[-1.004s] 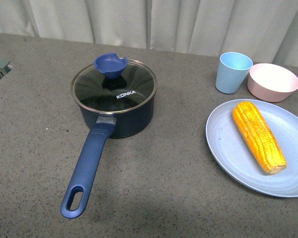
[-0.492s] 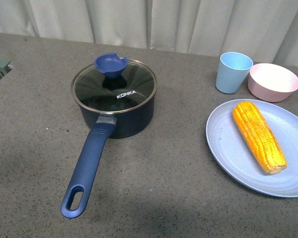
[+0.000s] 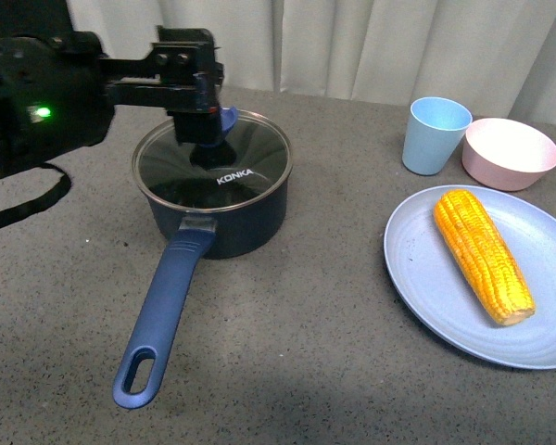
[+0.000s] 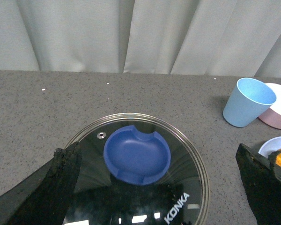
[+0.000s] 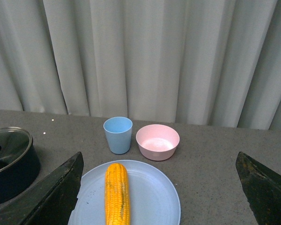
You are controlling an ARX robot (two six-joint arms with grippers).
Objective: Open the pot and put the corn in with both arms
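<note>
Left gripper (image 3: 196,113), jaws spread wide, hovers over the cupped blue knob (image 4: 136,154) of the round glass lid (image 3: 252,156).

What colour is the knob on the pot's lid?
The knob is blue, clearest in the left wrist view.

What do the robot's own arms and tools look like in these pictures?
The left arm is bulky and black, with a small green light and a black cable looping below it. The left tool is boxy and black. On the right, only two dark, rough-edged wedge fingers show.
</note>
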